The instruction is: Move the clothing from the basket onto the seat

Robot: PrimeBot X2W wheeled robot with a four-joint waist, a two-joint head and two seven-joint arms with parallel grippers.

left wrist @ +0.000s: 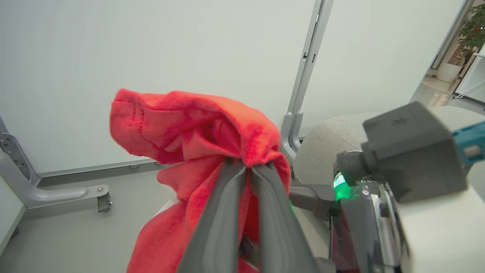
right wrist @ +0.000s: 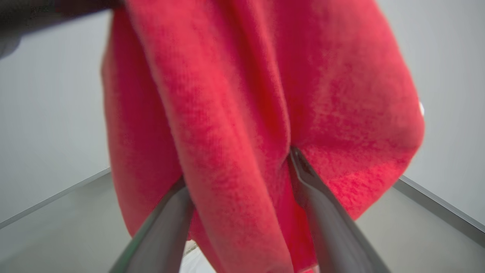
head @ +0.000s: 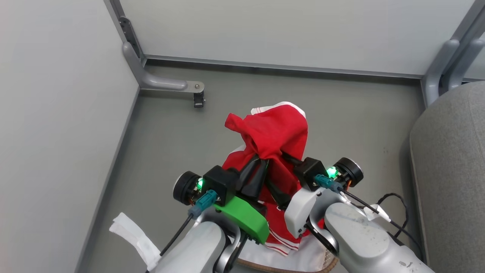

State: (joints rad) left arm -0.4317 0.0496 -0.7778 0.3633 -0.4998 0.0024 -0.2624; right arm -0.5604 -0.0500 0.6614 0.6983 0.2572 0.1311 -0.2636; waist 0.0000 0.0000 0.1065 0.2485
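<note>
The left claw [left wrist: 248, 167] is clenched on a fold of the red clothing [head: 276, 129], its two dark fingers [left wrist: 223, 212] pressed together with cloth bunched over their tips. Just beside it the right claw [right wrist: 238, 172] stands released, its fingers [right wrist: 322, 212] spread wide. A thick hang of the same cloth runs between them, and their tips are buried in the folds, so I cannot tell whether they press on it.

The clothing is lifted up between the two claws. Its top flops over in a loose hood with a white edge, and its lower part, with thin white stripes, trails down to the basket [head: 261, 266] directly below the arms. A white sheet [head: 303, 254] lies inside the basket's tan rim. The grey seat [head: 451, 170] stands along the right edge of the floor [head: 212, 129], apart from the clothing.
</note>
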